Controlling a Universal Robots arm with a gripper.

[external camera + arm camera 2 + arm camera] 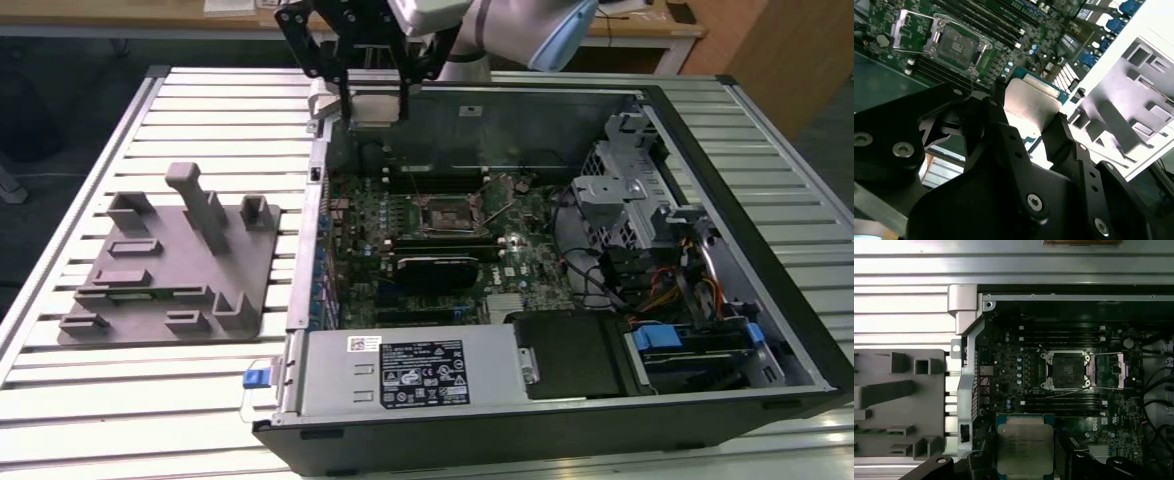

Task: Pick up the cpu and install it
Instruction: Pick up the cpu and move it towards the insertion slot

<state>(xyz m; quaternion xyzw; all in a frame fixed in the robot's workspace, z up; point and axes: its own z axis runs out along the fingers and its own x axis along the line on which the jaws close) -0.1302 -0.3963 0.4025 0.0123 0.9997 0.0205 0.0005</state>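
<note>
1. The gripper (363,92) grasps the cpu (375,106): its 2 fingers (1058,134) are clamped on opposite edges of the chip.
2. The cpu hangs in the air, well apart from the socket (445,212), toward the exterior view's left of it and near the computer case (747,150) wall.
3. In the first wrist view the cpu's silvery top plate (1025,444) faces the camera, with a green rim around it.
4. The socket lies bare on the motherboard (521,270), its metal frame (1128,371) swung open beside it.
5. A grey fixture block (174,270) rests on the slatted table (200,110) outside the case, farther from the socket than the cpu, on the exterior view's left.
</note>
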